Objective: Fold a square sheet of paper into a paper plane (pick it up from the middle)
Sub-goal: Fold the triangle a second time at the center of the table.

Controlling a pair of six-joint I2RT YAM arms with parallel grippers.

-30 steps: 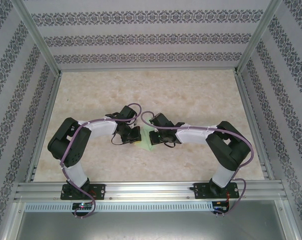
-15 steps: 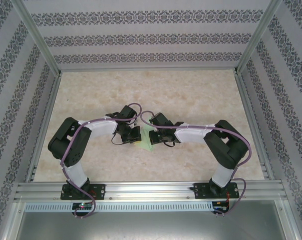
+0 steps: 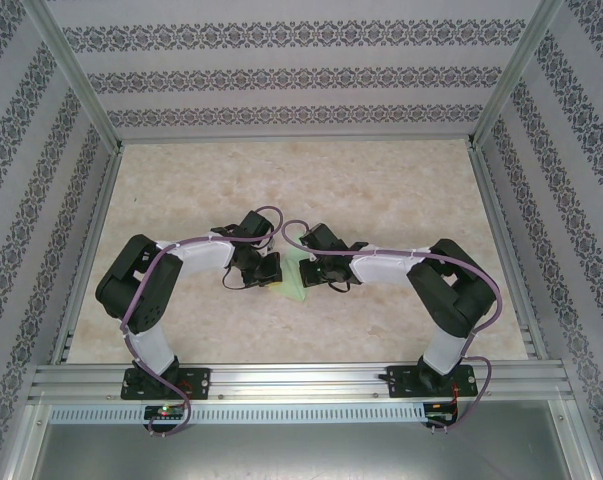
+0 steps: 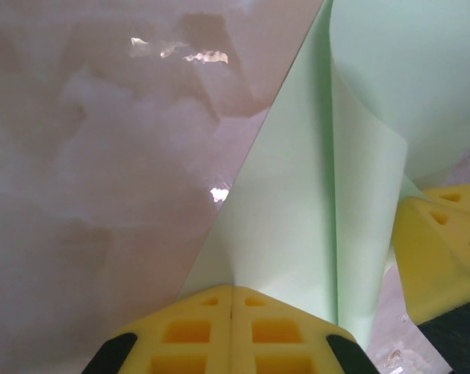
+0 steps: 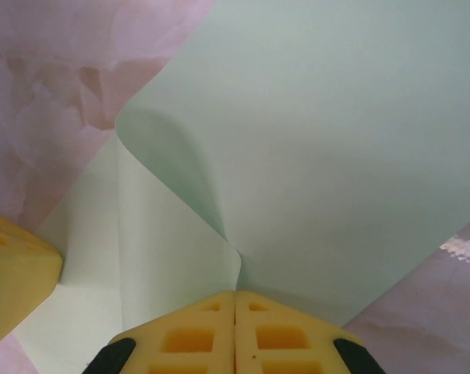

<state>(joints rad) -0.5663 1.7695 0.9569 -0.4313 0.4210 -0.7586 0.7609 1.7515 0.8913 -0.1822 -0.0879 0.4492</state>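
The square sheet of paper [image 3: 294, 280] is pale green and lies partly folded on the marble-patterned table, between my two grippers. In the left wrist view the sheet [image 4: 297, 210] has a flap curling upward, and my left gripper [image 4: 232, 290] is shut, pinching the sheet's near edge at a crease. In the right wrist view a folded layer of the sheet [image 5: 336, 148] runs into the seam of my right gripper [image 5: 235, 296], which is shut on it. From above, the left gripper [image 3: 278, 274] and right gripper [image 3: 307, 272] face each other closely across the paper. The paper plane is not finished yet.
The table [image 3: 381, 190] is walled by patterned panels with aluminium posts, and a rail [image 3: 301, 378] runs along the near edge. The right gripper's yellow finger [image 4: 441, 249] is close at the left wrist view's lower right. The left gripper's finger [image 5: 12, 269] sits at the right wrist view's left edge.
The right gripper has hardly moved. The left arm and the sheet look unchanged.
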